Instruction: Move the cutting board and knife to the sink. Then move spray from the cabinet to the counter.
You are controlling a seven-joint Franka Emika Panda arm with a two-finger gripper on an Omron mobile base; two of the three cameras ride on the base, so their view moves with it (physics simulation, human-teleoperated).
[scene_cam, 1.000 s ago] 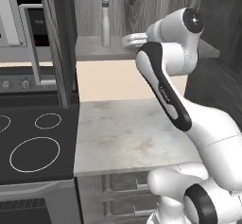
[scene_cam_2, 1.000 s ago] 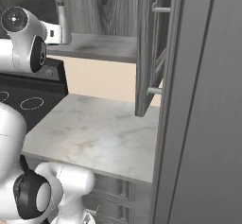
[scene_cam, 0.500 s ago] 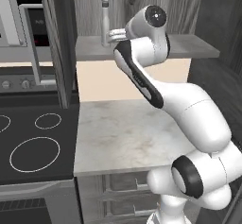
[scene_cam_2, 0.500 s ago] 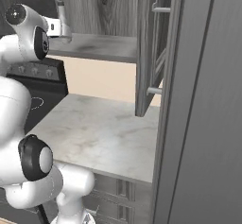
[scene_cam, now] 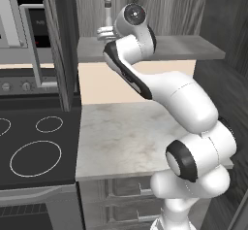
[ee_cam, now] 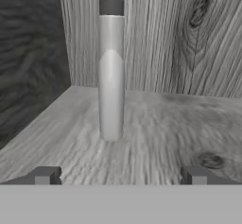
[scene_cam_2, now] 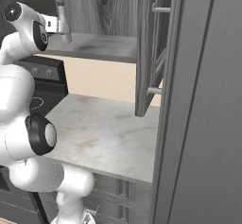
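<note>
A pale marbled counter point(scene_cam: 126, 137) meets a beige wall point(scene_cam_2: 101, 79); a black stove top point(scene_cam: 34, 141) adjoins its left edge, drawers point(scene_cam: 121, 200) below.

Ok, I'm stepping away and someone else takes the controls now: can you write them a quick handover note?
Pincer: open, empty, reaching into the open dark grey wood-grain wall cabinet.
Tall slim pale grey-white spray bottle: upright on the cabinet's grey shelf, just ahead of the fingertips, a bit left of centre, not touched.
Left: close in, grip the bottle, lower it onto the pale marble counter.
</note>
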